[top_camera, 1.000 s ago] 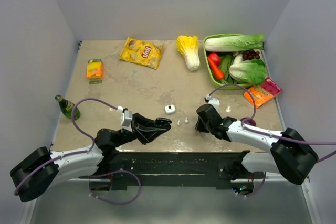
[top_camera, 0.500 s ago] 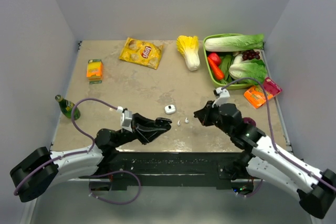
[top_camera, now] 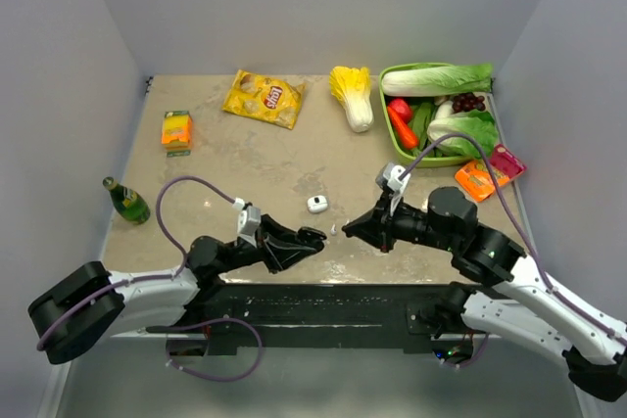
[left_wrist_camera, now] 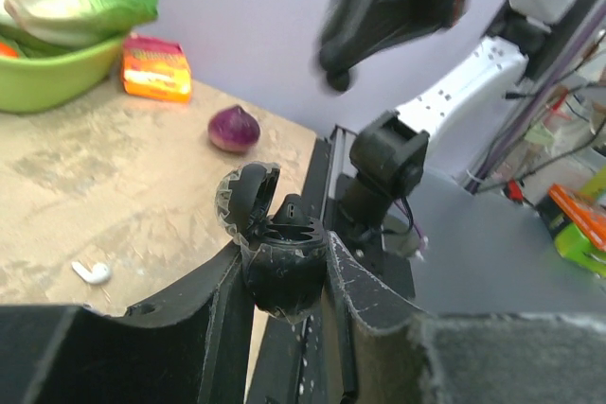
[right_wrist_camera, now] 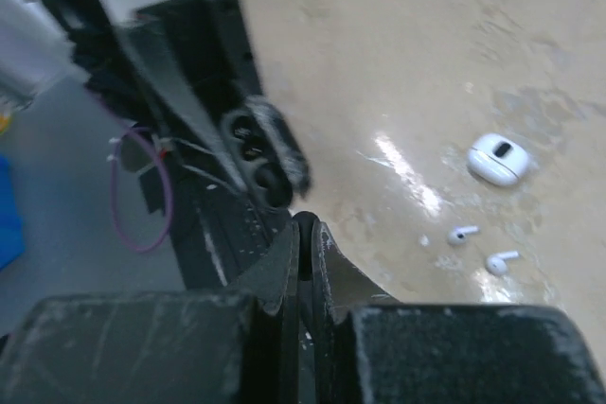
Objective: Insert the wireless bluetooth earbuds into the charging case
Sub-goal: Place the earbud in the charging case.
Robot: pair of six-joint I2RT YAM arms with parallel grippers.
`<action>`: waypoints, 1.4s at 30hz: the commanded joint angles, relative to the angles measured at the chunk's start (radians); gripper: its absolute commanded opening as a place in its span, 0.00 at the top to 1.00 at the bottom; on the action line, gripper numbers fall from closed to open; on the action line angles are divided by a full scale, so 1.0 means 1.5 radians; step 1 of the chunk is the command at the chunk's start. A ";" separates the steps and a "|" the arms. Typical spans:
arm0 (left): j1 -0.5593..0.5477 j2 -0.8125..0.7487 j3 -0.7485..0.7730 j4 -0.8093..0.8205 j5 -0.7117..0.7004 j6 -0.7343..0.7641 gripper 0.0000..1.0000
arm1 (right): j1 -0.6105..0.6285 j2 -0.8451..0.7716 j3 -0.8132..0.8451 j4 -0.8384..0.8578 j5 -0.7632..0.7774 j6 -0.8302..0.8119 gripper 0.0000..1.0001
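The left gripper is pinching a black charging case by its sides, lid hanging open and sockets turned toward the other arm, seemingly so a bud can be pushed in. On the table just beyond, two white earbuds, tiny and stemmed, are lying loose near a white case. The right gripper is hovering close, fingers pressed together, a black bud showing between them.

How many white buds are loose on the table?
2. One white bud and another lie close together on the table near the white case. More may sit unseen inside the case.
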 commanded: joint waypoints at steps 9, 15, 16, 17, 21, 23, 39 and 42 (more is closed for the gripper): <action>0.003 0.068 -0.012 0.146 0.110 -0.031 1.00 | 0.143 0.057 0.166 -0.116 -0.039 -0.124 1.00; 0.003 0.076 0.025 0.119 0.143 -0.028 1.00 | 0.176 0.086 0.152 -0.084 -0.022 -0.119 1.00; 0.003 0.077 0.032 0.114 0.149 -0.028 1.00 | 0.181 0.089 0.152 -0.076 -0.018 -0.118 1.00; 0.003 0.080 0.034 0.115 0.154 -0.029 1.00 | 0.187 0.091 0.149 -0.070 -0.013 -0.116 1.00; 0.003 0.082 0.039 0.129 0.179 -0.035 1.00 | 0.203 0.109 0.146 -0.055 -0.011 -0.113 1.00; 0.003 0.082 0.040 0.133 0.185 -0.036 1.00 | 0.217 0.122 0.147 -0.052 0.000 -0.114 1.00; 0.001 0.050 0.055 0.104 0.218 0.011 1.00 | 0.291 0.201 0.166 -0.066 0.127 -0.116 1.00; 0.001 0.048 0.056 0.101 0.220 0.011 1.00 | 0.296 0.206 0.166 -0.061 0.137 -0.116 1.00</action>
